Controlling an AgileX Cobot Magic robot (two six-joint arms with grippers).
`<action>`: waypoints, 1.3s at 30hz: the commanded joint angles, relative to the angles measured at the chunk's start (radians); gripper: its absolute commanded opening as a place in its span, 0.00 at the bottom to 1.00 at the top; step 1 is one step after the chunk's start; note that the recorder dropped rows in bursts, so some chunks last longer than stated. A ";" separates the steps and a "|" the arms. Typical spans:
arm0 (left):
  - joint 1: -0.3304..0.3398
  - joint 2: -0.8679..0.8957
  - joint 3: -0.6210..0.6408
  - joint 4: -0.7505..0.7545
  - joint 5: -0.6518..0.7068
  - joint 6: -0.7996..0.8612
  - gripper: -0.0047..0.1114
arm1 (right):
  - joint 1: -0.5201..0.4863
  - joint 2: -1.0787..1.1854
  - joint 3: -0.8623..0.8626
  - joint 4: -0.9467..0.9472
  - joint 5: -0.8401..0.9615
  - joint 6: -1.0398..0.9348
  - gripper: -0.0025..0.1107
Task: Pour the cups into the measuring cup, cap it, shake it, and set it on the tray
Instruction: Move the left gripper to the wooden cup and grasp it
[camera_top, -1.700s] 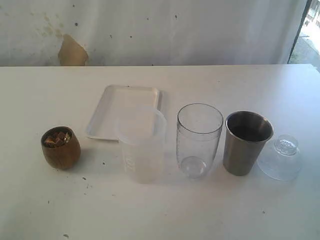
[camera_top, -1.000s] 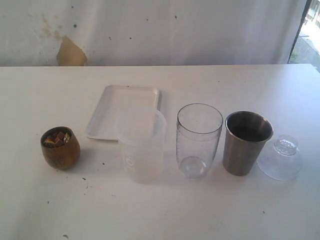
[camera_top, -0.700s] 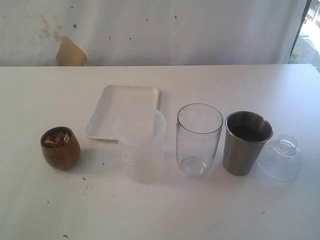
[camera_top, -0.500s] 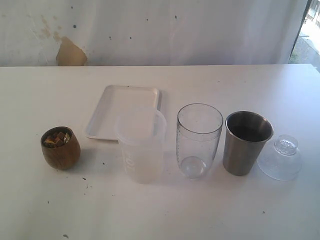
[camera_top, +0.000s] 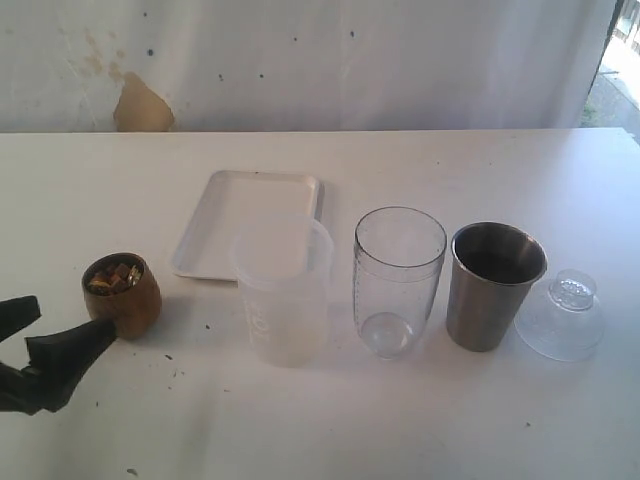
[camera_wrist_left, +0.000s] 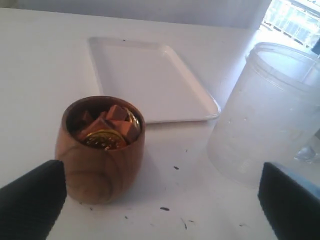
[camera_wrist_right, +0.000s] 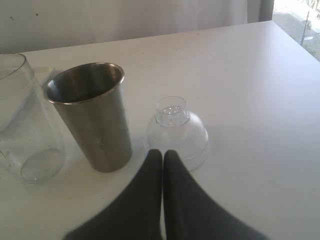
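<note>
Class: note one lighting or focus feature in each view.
Exterior view: daylight blows out the upper right corner; the black left gripper is a featureless silhouette. Left wrist view: the small round brown wooden cup is sharp, the near fingers blurred. Right wrist view: the shut right gripper is soft-edged.

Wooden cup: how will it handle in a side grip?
The wooden cup looks rigid, so it probably won't deform. Its rounded, smooth sides may let it slip or rotate. The pieces inside reach the rim, so early tilting would likely spill them.
</note>
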 joint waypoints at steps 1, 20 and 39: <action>-0.057 0.161 -0.094 -0.006 -0.014 0.081 0.94 | 0.002 -0.006 0.005 -0.006 -0.007 -0.007 0.02; -0.092 0.576 -0.354 -0.114 -0.093 0.349 0.94 | 0.002 -0.006 0.005 -0.006 -0.007 -0.007 0.02; -0.092 0.664 -0.458 -0.071 -0.080 0.305 0.65 | 0.002 -0.006 0.005 -0.004 -0.007 -0.007 0.02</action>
